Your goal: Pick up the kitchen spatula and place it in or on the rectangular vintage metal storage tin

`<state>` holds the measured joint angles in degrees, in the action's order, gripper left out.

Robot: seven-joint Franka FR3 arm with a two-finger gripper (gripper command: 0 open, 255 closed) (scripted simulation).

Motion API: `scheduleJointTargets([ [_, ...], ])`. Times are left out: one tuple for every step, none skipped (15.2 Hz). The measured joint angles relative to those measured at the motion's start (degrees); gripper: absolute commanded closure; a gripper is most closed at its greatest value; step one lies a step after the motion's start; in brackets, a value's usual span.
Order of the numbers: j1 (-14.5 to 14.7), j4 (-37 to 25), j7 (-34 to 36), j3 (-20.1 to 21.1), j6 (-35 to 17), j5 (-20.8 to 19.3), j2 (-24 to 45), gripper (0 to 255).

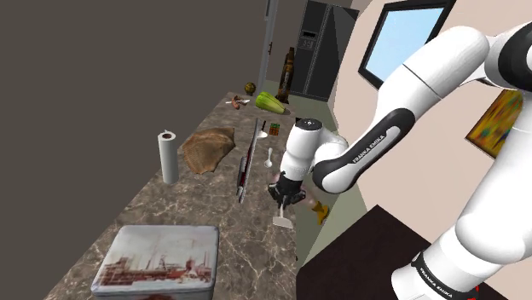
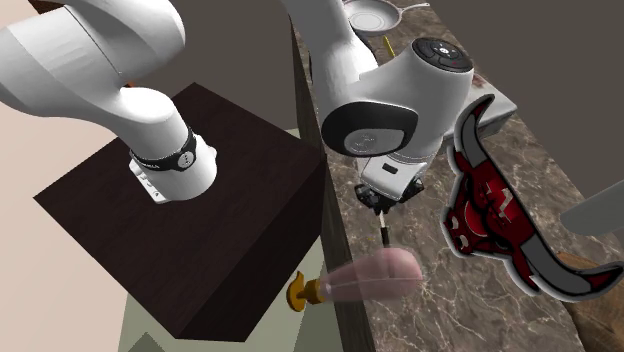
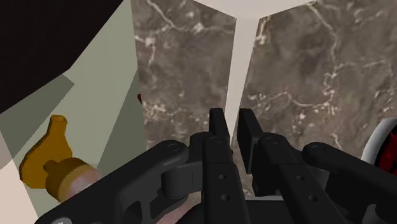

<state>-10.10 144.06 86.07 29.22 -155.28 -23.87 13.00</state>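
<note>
My black gripper (image 1: 286, 196) hangs over the marble counter's (image 1: 256, 230) edge nearest the stand, shut on the kitchen spatula (image 1: 281, 219). The spatula's pale handle (image 3: 245, 70) runs out from between the fingers (image 3: 218, 127) to a wider blade, above the counter. In the second exterior view the gripper (image 2: 382, 205) holds the spatula pointing down, a separate pinkish object at the counter edge. The rectangular tin (image 1: 158, 260), with a faded picture on its lid, stands on the counter at the shoulder view's lower left, well apart from the gripper.
A paper towel roll (image 1: 169, 156), a brown lump (image 1: 207, 147), a flat red-and-black bull's-head sign and a white spoon (image 1: 270, 156) lie further along the counter. A green vegetable (image 1: 271, 101) sits at the far end. A brass knob (image 3: 54, 156) sticks out below the counter edge.
</note>
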Motion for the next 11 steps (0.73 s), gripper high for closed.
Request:
scheduleJointTargets([
  [-0.5,-0.1,-1.0,0.6,0.6,1.2,-0.7,255],
  [-0.8,0.1,-1.8,1.2,1.1,2.3,-1.6,255],
  [-1.2,0.1,-2.8,1.9,1.8,3.7,-2.5,255],
  [-1.6,0.0,-3.7,2.5,2.6,4.9,-3.3,255],
  [-2.0,0.4,-4.8,3.1,3.1,6.4,-4.5,255],
  [-2.4,0.7,-5.9,3.7,3.6,7.8,-5.6,255],
  [-2.5,0.6,-6.6,4.1,4.3,8.9,-6.3,255],
  [-2.7,0.6,-7.5,4.4,4.8,10.1,-7.1,255],
  [-2.9,0.6,-8.4,4.8,5.5,11.2,-8.0,255],
  [-3.1,0.5,-9.6,5.1,6.4,12.7,-9.1,255],
  [-3.1,0.6,-10.5,5.4,7.1,14.0,-10.1,255],
])
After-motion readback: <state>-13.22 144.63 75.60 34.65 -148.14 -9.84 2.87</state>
